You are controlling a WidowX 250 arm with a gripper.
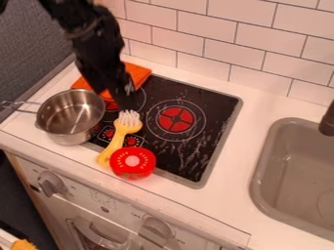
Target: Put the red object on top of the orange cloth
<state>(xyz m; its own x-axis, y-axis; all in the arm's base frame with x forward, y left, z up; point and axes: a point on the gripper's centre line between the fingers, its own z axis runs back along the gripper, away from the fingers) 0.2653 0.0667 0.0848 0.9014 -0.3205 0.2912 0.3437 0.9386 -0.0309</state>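
Note:
The black gripper hangs over the left part of the stove, just above the bristles of a yellow brush. The red object, a round tomato-like slice with a pale centre, lies at the stove's front edge, beside the brush handle and apart from the gripper. An orange cloth lies folded at the stove's back left corner, partly hidden behind the arm.
A steel pot stands left of the gripper, its handle pointing left. The yellow brush lies between pot and red object. A grey sink with a dark faucet is at right; a tiled wall runs behind.

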